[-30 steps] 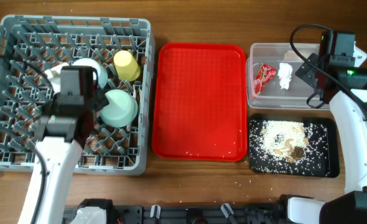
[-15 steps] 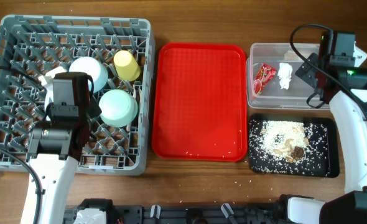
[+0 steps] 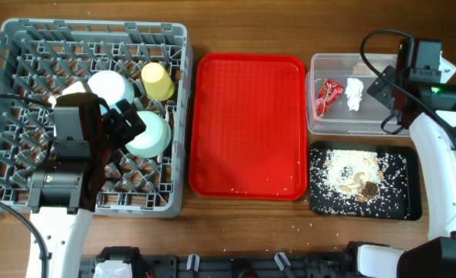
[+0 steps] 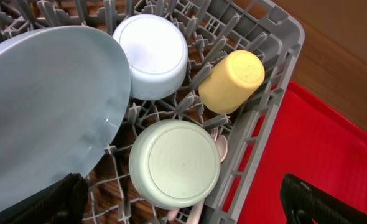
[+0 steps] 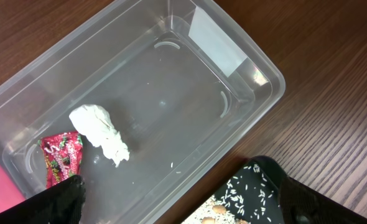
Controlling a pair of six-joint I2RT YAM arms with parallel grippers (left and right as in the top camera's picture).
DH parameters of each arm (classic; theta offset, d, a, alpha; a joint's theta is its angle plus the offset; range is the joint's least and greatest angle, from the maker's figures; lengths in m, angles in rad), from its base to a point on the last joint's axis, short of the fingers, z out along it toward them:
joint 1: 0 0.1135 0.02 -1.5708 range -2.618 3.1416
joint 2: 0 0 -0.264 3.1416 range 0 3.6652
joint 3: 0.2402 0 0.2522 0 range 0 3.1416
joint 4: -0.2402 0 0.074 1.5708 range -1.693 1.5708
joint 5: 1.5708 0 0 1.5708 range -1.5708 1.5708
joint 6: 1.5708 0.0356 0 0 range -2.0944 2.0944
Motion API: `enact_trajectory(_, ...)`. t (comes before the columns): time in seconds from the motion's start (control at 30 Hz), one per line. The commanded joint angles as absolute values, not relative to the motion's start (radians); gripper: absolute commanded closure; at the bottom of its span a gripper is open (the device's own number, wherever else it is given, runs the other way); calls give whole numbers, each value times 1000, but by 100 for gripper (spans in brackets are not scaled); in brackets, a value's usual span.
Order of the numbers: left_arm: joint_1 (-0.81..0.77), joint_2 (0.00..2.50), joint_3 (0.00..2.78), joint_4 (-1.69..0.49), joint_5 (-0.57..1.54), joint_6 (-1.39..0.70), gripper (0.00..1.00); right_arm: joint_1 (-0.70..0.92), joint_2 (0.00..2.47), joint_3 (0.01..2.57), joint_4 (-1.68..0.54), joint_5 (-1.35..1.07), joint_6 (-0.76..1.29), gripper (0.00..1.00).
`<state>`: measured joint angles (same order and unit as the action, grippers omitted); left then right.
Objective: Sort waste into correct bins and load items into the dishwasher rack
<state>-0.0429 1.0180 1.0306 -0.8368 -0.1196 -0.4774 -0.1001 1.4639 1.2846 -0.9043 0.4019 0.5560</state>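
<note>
Overhead, you have the dishwasher rack (image 3: 89,27) filling the left of the table, its right wall just beside the red tray (image 3: 251,123), which carries only a few stray grains; to the right sit the clear tub (image 5: 233,81) and, just below it, the black tray (image 3: 410,185), close together so each kind of waste has its own bin.

Inside the rack the light blue plate (image 4: 40,106) stands tilted among the pegs, which prop it on edge; the pale green bowl (image 4: 174,163) and the small light blue bowl (image 4: 151,55) lie mouth down, I judge so that they drain; the yellow cup (image 4: 232,81) lies tipped between pegs near the rack's right wall; cream cutlery (image 4: 221,146) pokes out from under the green bowl.

Your left gripper (image 4: 180,186) hovers over the green bowl with its fingers spread wide and nothing between them; your right gripper (image 5: 177,186) hangs above the tub, likewise spread and empty.

The red wrapper (image 5: 62,158) and the white tissue (image 5: 102,134) lie side by side on the tub floor; the rice scraps (image 3: 352,174) are heaped in the black tray.

Everything looks sorted; rise straight up on the left, since pegs and the plate's rim crowd that hand; the right has free air above the tub's rim.
</note>
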Motion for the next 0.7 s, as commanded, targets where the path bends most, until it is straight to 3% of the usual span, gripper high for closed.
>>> enact_trajectory(0.0,-37,1021,1041,-838,-101,-487,0,-99,1444,1292,-898,419,551,0)
enact_trajectory(0.37,-37,1021,1041,-838,-101,-487,0,-85,1417,1256,-878,397,551,0)
enact_trajectory(0.67,-37,1021,1041,-838,-101,-487,0,289,863,1253,-880,396,550,0)
